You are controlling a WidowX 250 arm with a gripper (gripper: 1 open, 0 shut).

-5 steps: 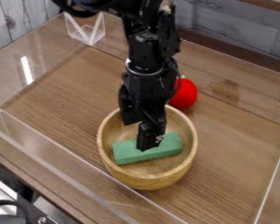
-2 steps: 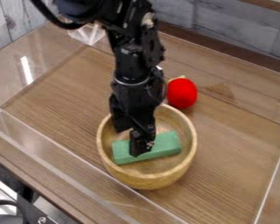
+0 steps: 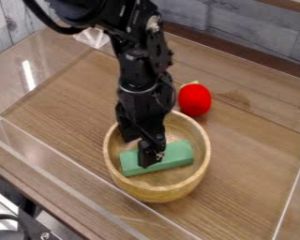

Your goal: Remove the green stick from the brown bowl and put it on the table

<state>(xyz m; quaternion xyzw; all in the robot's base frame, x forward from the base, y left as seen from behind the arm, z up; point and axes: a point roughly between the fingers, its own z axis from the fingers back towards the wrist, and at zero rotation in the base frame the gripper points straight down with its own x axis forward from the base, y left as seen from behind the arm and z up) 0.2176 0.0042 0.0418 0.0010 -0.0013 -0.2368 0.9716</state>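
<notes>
The brown bowl (image 3: 138,187) stands on the table (image 3: 65,103) near the front, a round light wooden bowl with a thick rim. Inside it lies the green stick (image 3: 174,157), a flat mint-green bar lying across the bowl's bottom. My gripper (image 3: 145,148) hangs straight down into the bowl over the left part of the stick, jaws open and straddling it. One dark fingertip (image 3: 149,157) rests against the stick's top; the other finger is partly hidden behind the arm. Part of the stick's left half is covered by the gripper.
A red ball (image 3: 195,97) lies on the table just behind the bowl to the right. Clear acrylic walls (image 3: 40,169) border the tabletop on the left, front and right. A clear plastic object (image 3: 95,36) sits at the back left.
The arm has shifted left and dropped a little inside the bowl, moving the gripper toward the stick's left end. The stick and the bowl have stayed put.
</notes>
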